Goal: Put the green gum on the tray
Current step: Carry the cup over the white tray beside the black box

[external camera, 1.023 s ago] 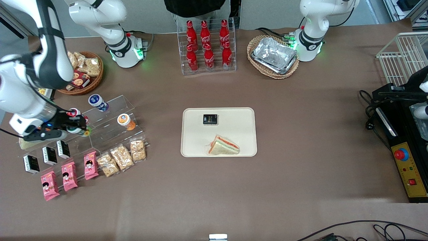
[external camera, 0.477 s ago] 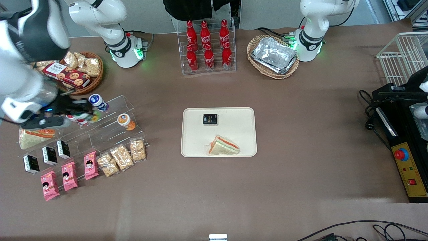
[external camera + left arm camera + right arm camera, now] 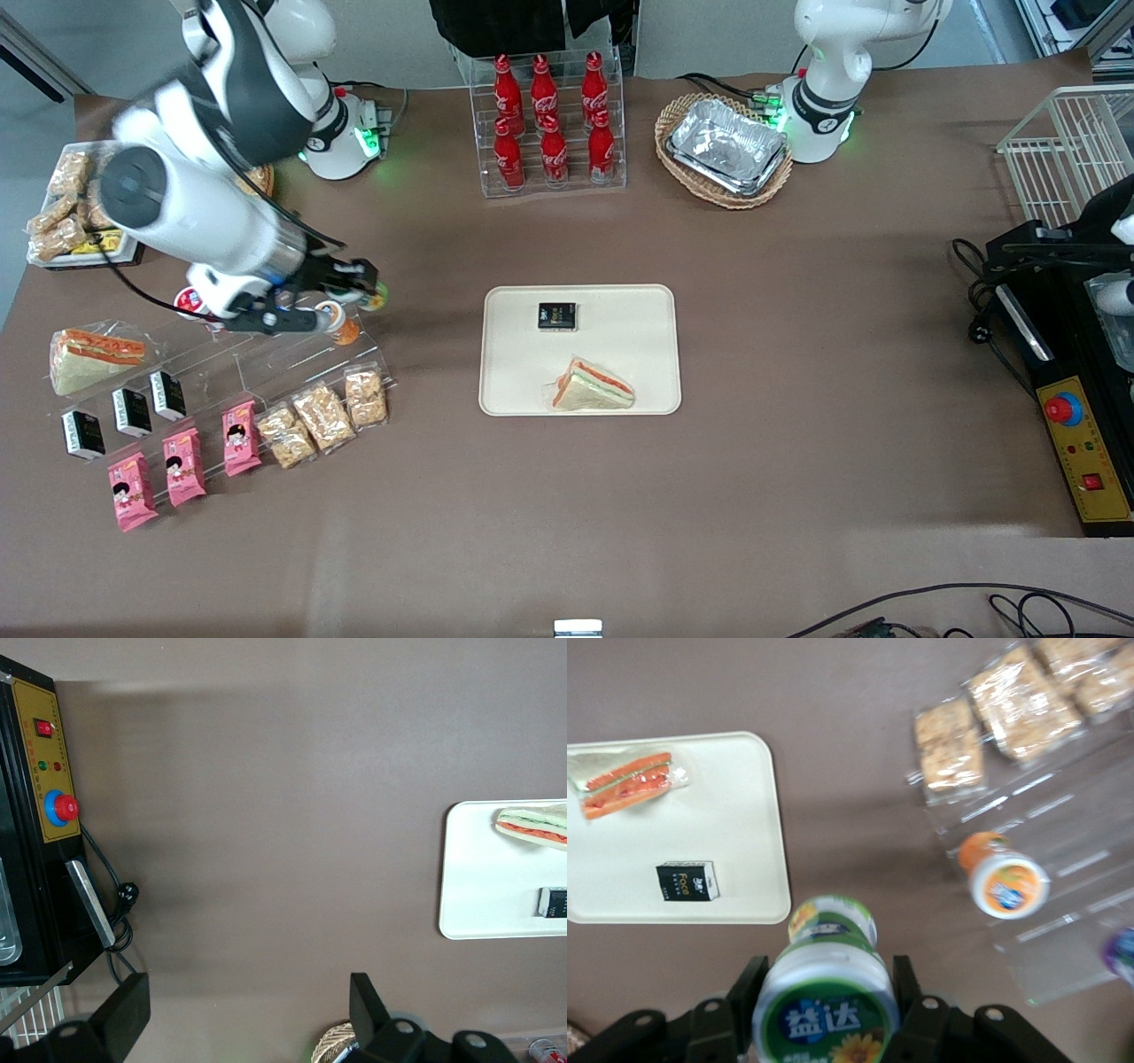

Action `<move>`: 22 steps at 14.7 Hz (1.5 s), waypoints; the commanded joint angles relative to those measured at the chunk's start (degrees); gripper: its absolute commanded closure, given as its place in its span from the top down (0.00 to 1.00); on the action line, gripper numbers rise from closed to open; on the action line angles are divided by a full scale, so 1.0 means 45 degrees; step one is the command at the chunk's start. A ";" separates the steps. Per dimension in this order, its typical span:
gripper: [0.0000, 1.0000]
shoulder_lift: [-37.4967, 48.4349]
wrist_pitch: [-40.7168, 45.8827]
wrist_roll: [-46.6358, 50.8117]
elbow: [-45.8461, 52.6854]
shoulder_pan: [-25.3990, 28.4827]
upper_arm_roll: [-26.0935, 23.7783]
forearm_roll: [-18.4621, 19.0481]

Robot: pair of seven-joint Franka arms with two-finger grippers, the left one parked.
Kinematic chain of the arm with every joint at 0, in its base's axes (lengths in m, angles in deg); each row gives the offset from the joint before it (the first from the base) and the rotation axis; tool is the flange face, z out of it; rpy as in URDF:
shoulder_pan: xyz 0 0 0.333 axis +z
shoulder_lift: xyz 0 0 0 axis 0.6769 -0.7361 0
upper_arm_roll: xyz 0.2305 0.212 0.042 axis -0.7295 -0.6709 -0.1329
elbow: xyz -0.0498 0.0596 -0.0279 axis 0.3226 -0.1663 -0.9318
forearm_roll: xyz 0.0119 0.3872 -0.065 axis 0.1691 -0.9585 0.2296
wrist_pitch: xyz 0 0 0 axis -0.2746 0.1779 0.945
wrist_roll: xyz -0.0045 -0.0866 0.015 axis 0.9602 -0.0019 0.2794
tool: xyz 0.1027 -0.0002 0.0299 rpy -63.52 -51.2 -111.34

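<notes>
— Gripper (image 3: 359, 288) status?
— Raised over the counter (image 3: 797, 354), just past the clear rack (image 3: 292, 341); fingers (image 3: 911, 1010) clamped on the green gum (image 3: 826, 992).
— Tray (image 3: 620, 354) position?
— Mid-counter, well apart from the gum, holding a black box (image 3: 557, 316) and a sandwich (image 3: 592, 387).

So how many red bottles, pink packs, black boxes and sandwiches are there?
Red bottles: 6
Pink packs: 3
Black boxes: 4
Sandwiches: 2
Total: 15
The hand holds the green gum near the orange-lidded bottle, short of the tray.
</notes>
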 commanded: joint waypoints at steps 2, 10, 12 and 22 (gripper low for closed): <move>0.62 0.0010 -0.4181 0.2747 -0.2977 0.2249 -0.0095 -0.0181; 0.62 -0.2624 -0.7919 0.7961 -0.3355 0.4967 -0.0095 0.2996; 0.61 -0.3308 -0.8544 0.9135 -0.3296 0.5241 -0.0095 0.4227; 0.68 -0.4815 -0.9700 1.0058 -0.2905 0.5223 -0.0056 0.5932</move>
